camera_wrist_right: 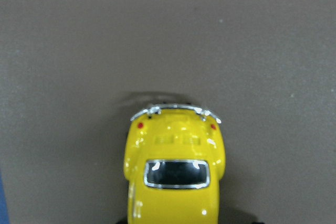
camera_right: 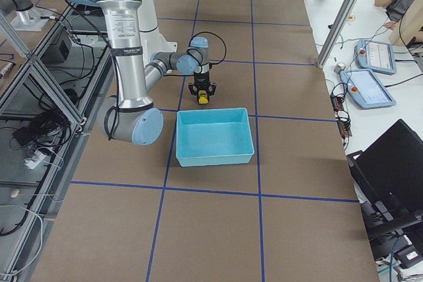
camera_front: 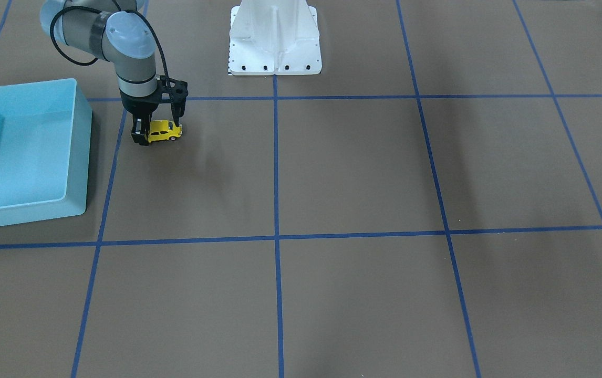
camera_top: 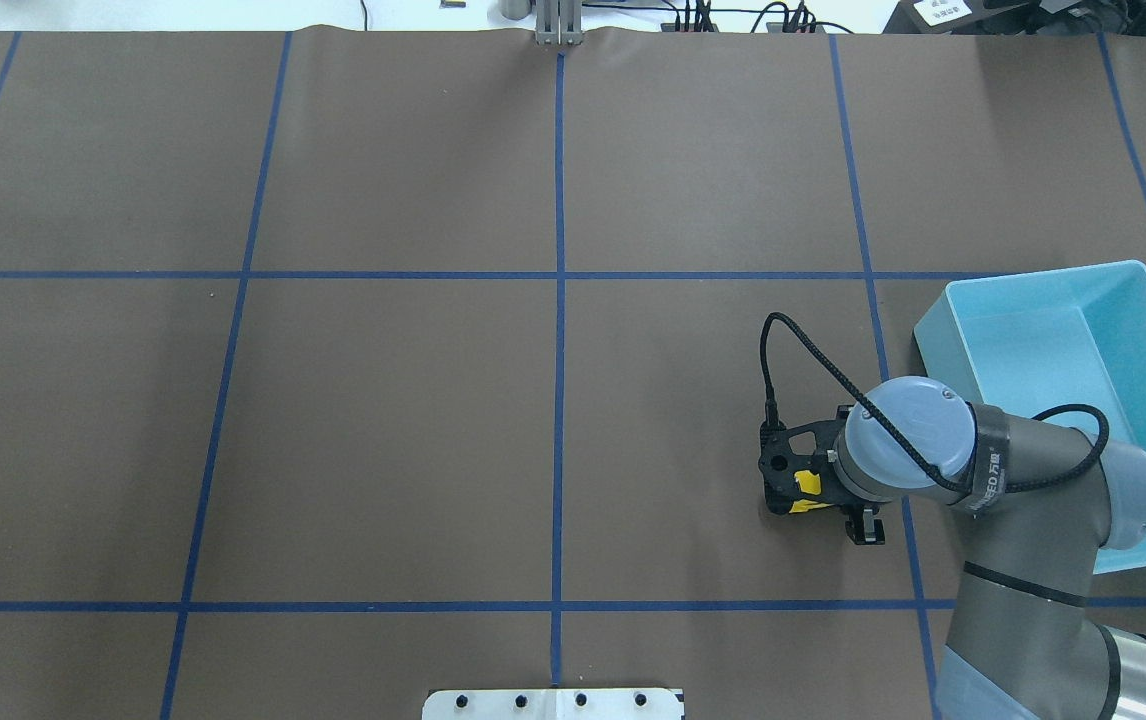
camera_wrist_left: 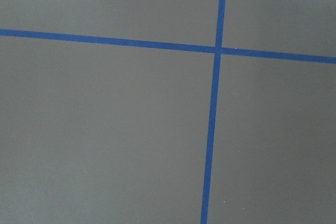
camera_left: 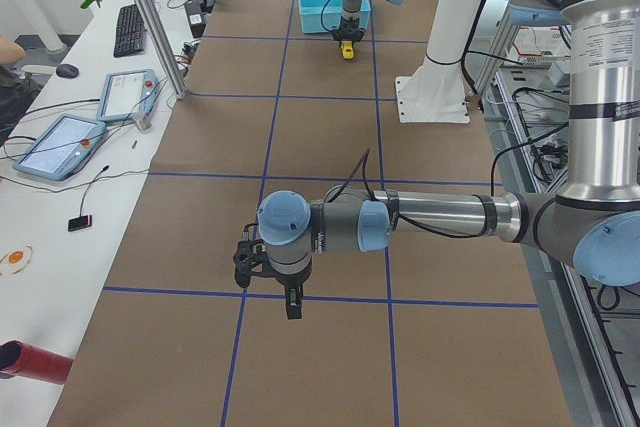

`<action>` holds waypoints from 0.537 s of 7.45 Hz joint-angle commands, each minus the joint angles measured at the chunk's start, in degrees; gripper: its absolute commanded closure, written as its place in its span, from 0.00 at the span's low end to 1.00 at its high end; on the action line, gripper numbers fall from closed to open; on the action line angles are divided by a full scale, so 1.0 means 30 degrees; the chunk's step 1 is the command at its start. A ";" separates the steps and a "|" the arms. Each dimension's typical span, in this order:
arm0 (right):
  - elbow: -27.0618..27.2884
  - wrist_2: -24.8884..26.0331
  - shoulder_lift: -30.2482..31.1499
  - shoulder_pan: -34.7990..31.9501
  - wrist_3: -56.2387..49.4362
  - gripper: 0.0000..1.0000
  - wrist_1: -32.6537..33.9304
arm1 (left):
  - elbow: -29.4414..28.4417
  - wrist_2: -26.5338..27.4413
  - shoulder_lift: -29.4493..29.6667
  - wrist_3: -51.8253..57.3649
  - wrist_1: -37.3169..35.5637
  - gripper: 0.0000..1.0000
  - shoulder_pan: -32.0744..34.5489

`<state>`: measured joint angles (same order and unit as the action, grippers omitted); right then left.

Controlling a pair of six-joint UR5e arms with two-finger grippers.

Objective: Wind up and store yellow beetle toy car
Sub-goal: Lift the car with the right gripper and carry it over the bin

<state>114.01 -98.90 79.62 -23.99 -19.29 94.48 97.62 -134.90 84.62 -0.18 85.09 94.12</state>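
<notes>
The yellow beetle toy car (camera_front: pixel 164 131) stands on the brown table next to the light blue bin (camera_front: pixel 83 157). My right gripper (camera_front: pixel 148 139) points down at a slight tilt and is shut on the car's front half, wheels at table level. From overhead the car (camera_top: pixel 808 485) shows only in part under the wrist. The right wrist view shows its rear window and silvery bumper (camera_wrist_right: pixel 176 177). My left gripper (camera_left: pixel 292 305) hangs well above the table far from the car. It is open. The left wrist view shows only bare table.
The bin (camera_top: pixel 1033 300) is empty and lies just beside my right arm's wrist. The robot's white base (camera_front: pixel 274 42) stands at the table's robot side. Blue tape lines (camera_wrist_left: pixel 212 129) divide the mat into squares.
</notes>
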 commanded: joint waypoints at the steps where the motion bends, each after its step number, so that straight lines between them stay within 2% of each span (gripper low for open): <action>1: 0.1394 -0.0050 -0.0084 -0.0933 -0.0015 1.00 0.1810 | 0.0010 0.0055 0.0006 0.0000 -0.0002 0.00 0.0003; 3: 0.2421 -0.0109 -0.0026 -0.2978 -0.0337 1.00 0.2807 | 0.0010 0.0055 0.0035 0.0000 -0.0002 0.00 -0.0026; 4: 0.2338 -0.0660 0.0149 -0.3975 -0.0367 1.00 0.2841 | 0.0010 0.0055 0.0035 0.0000 -0.0002 0.00 -0.0026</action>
<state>120.40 -99.50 79.58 -31.75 -20.09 101.97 97.67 -134.74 84.71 -0.18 85.08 94.09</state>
